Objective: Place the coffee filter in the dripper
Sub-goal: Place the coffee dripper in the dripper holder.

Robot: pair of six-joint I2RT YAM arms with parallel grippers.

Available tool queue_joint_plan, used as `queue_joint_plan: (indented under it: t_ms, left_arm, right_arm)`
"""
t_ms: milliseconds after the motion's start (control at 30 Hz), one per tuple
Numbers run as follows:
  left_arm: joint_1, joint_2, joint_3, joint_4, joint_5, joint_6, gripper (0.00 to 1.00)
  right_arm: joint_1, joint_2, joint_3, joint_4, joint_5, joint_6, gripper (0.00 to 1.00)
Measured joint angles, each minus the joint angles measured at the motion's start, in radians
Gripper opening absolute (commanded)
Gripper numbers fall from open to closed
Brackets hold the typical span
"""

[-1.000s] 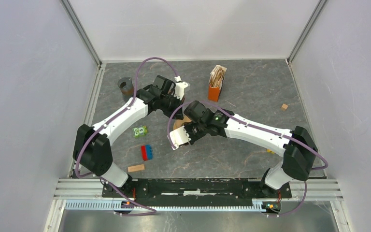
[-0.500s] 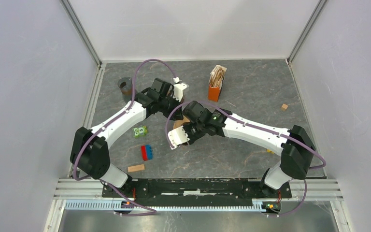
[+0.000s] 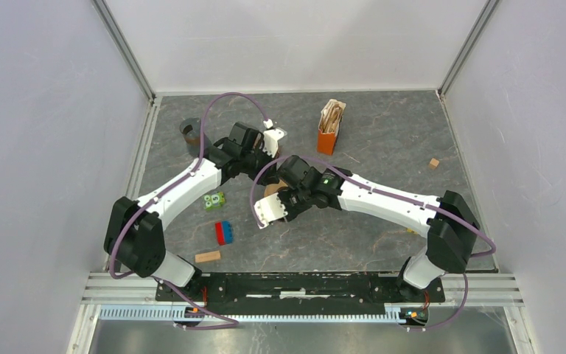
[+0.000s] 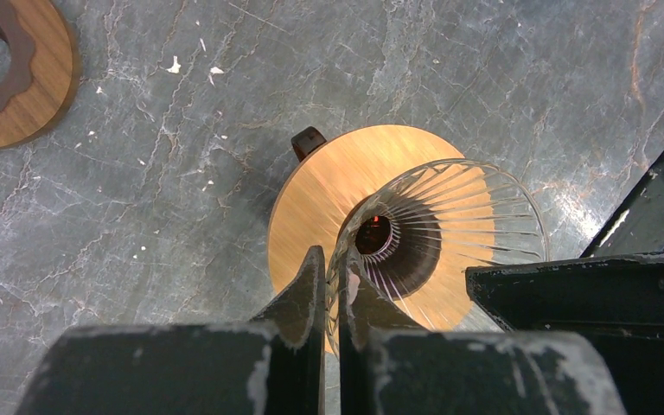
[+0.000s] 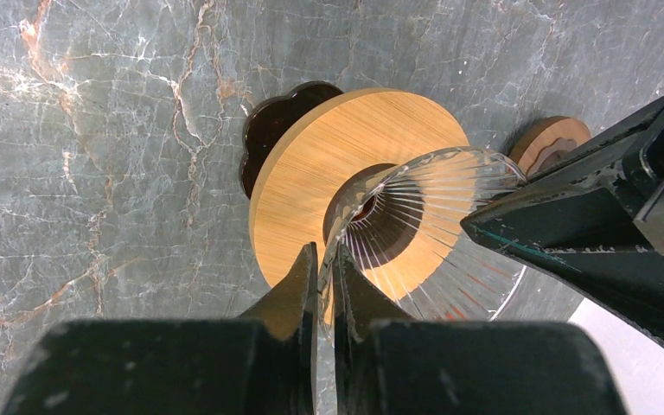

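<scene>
Glass dripper (image 4: 450, 216) on wooden disc (image 4: 320, 199) | left pincer (image 4: 333, 290) pinches its rim | right pincer (image 5: 324, 285) pinches rim too | pincers crowd each other

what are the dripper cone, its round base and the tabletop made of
Dripper cone: clear ribbed glass or plastic, see-through and glossy. Round base: wood, matte, with straight grain lines. Tabletop: grey veined stone or a stone-look sheet, slightly shiny.

Left arm (image 3: 180, 186) and right arm (image 3: 383, 200) meet over the dripper (image 3: 270, 190), orange filter holder (image 3: 327, 139) behind, coloured blocks (image 3: 223, 232) nearer
</scene>
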Motion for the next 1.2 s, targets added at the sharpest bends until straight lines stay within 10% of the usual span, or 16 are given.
queue_joint_plan:
  t_ms: [1200]
  left_arm:
    - [-0.020,0.026,0.080,-0.092,-0.030,0.004,0.05]
  right_arm:
    - [-0.008,0.052,0.150,-0.123,0.019,0.088,0.49]
